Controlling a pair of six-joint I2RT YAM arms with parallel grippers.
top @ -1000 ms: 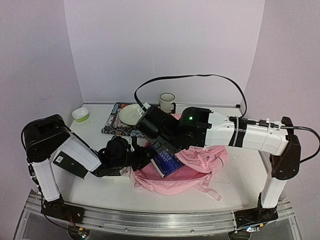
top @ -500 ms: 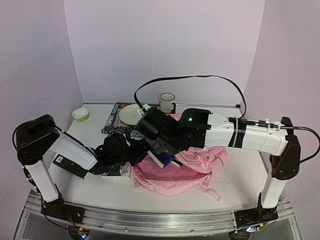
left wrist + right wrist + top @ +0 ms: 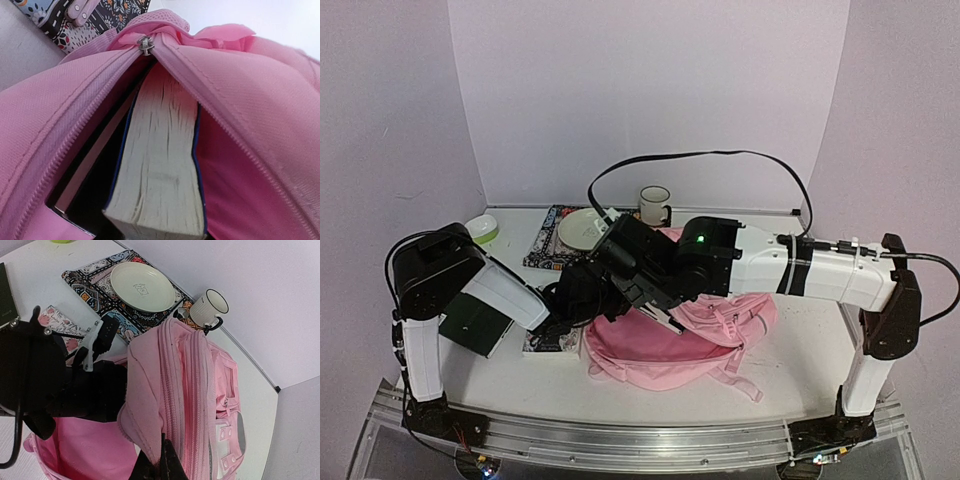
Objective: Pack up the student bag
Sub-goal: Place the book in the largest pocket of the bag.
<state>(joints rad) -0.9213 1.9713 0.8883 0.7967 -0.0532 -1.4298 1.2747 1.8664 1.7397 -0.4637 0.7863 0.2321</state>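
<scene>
A robotics lab cell: left arm (image 3: 485,290) and right arm (image 3: 820,270) stand on an aluminium rail (image 3: 640,438) at frame bottom, white desk (image 3: 805,355) boxed by plain lilac panels (image 3: 650,90).

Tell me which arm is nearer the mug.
Right. The right arm reaches across just in front of the mug, pinching the bag. The left arm ends farther off, front-left of it, at the bag's opening.
</scene>
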